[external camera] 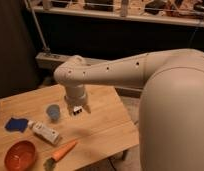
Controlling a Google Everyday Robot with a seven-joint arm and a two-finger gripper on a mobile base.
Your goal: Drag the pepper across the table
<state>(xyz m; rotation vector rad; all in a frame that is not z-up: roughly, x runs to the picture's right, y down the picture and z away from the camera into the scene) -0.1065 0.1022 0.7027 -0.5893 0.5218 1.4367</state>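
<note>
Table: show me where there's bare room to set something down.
Bare: the right half of the table, from the claw beside the blue cup to the right edge; also the far-left corner. Crowded: front-left, around cloth, tube, bowl and pepper.

The table (107,127) is pale wood with a matt, plank-like grain. The pepper (65,149) looks smooth. The tool (78,109) hangs over the table's middle on a smooth, cream, plastic-looking arm (115,70).

Dim warm light falls on the table (106,125) under the pincer (78,108).
</note>
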